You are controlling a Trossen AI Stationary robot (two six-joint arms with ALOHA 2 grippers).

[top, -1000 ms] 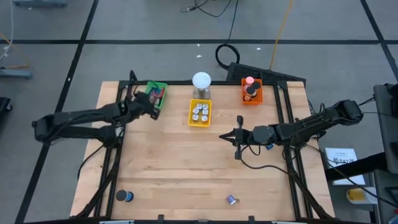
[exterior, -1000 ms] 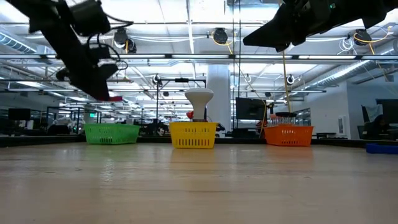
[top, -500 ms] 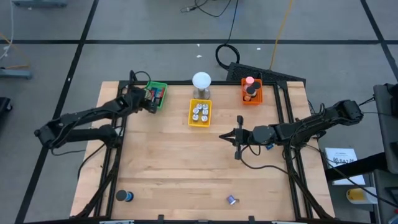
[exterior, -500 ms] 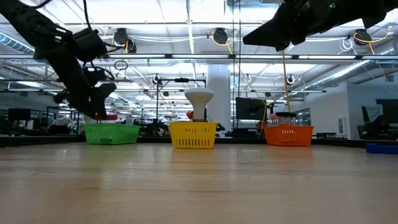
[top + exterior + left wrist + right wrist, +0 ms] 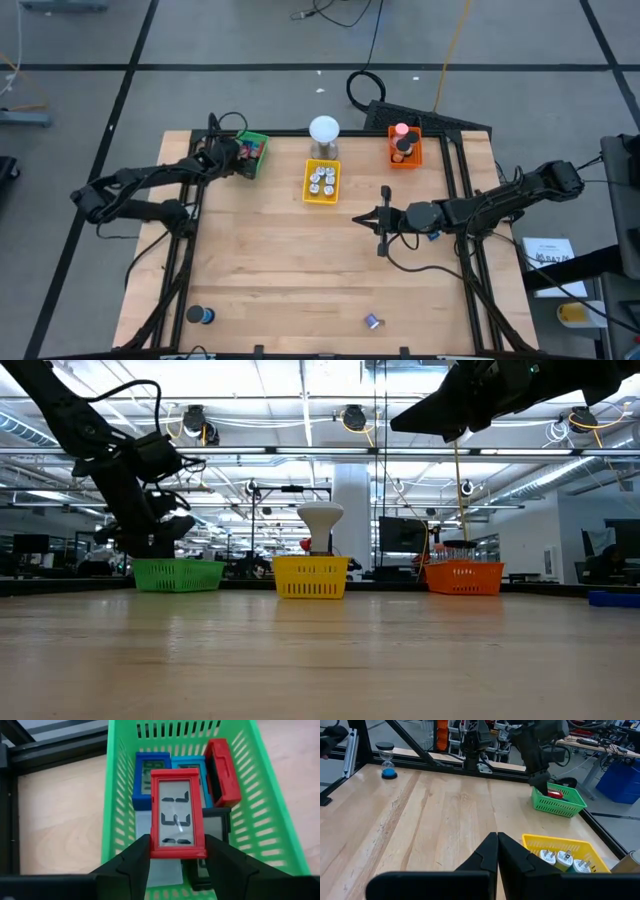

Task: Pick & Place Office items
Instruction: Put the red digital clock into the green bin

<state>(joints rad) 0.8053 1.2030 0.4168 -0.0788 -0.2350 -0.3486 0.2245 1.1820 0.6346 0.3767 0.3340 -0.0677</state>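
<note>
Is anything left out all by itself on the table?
Yes. A blue hourglass and a small purple piece sit alone near the table's front edge, far from the green basket where the left hand holds a red timer.

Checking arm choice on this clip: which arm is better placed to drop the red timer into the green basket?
Left. The left gripper is shut on the red timer directly above the green basket. The right gripper hangs shut and empty over mid-table, away from the basket.

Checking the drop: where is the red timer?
Left wrist view: red timer clamped in the left end effector, over the green tray at the table's far left.
</note>
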